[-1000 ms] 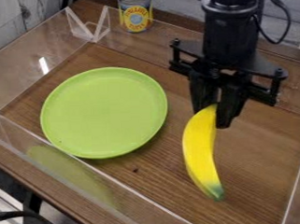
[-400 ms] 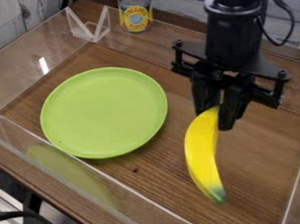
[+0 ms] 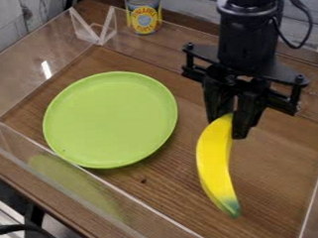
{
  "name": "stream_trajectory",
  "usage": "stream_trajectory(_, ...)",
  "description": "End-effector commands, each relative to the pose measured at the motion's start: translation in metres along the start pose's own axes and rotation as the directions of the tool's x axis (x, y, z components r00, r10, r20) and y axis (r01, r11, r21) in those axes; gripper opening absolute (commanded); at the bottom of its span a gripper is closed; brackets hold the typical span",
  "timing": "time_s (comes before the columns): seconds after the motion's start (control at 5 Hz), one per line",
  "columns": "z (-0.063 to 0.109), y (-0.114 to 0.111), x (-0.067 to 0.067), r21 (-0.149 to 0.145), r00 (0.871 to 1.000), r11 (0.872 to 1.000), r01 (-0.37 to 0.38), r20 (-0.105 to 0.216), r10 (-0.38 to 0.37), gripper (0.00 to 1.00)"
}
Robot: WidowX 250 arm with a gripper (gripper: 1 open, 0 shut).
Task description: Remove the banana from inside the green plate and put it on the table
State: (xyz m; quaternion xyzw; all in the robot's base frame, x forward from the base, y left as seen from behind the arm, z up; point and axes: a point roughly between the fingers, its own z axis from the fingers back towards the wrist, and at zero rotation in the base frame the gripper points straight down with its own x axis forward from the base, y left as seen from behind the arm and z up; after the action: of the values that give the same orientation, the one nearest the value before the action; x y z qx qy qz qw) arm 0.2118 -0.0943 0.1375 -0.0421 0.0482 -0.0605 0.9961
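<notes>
The single camera view, looking down at an angle, shows one green plate (image 3: 108, 118), one banana (image 3: 215, 163), one black arm with one claw (image 3: 238, 120), and one small can with a yellow label (image 3: 144, 15) far behind the plate.

The plate sits bare on the brown wood-grain counter (image 3: 165, 195). The banana is outside the plate, just off its right rim and apart from it, hanging over the counter with its dark greenish tip pointing down and its upper end up between the claw's fingers.

Clear acrylic walls (image 3: 72, 184) hem the counter: one runs along the front-left close to the plate's near rim, another stands behind the plate, and a third edges the right side beyond the banana. Open counter lies in front of the plate and in a narrow strip between plate and banana; there is more bare wood to the right of the banana.

The arm stands upright to the right of the plate, its claw pointing straight down. The fingers are drawn narrow, closed on the banana's upper end.
</notes>
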Motion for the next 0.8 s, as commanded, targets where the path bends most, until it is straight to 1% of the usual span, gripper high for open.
stream_trajectory(0.0, 0.0115, -0.0049, -0.0001, -0.012, 0.999, 1.000, 0.012, 0.043, -0.012, 0.00)
stream_trajectory(0.6, 0.0120, -0.0047, -0.0011, -0.014, 0.999, 1.000, 0.010, 0.034, -0.009, 0.00)
